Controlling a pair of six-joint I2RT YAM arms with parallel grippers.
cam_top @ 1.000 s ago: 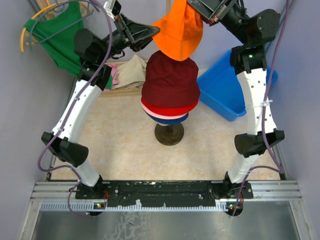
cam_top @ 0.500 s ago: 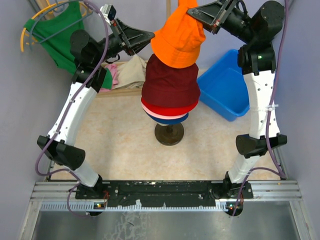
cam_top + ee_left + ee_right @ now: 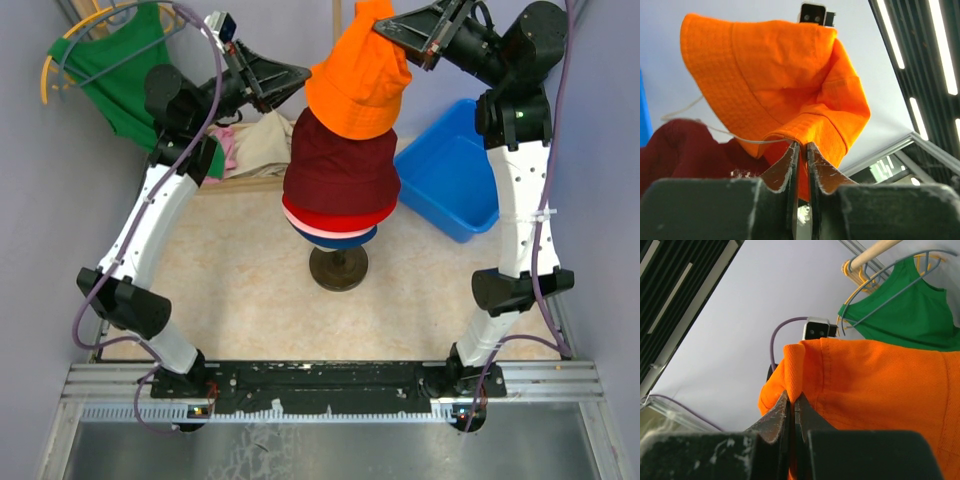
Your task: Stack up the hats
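Shows an orange bucket hat hanging stretched between two grippers, over a stack of hats on a stand. Pinched at one side of the brim by the left gripper, jaws almost together on a fold of fabric. Pinched near the top of the crown by the right gripper, jaws tight on the cloth.

Just below both grippers: a dark red beanie topping the stack, possibly touching the orange hat's lower edge, though hard to judge from overhead. Under the beanie, thin bands of a red hat, a pink hat and a navy hat.

Left wrist view only: a pale thread trailing from the brim across the beanie.

Right wrist and overhead views: a green garment on a hanger, beyond the hat from the right gripper.

Overhead view: the stand base far below the grippers, a blue bin under the right gripper's arm, and a beige cloth beneath the left gripper.
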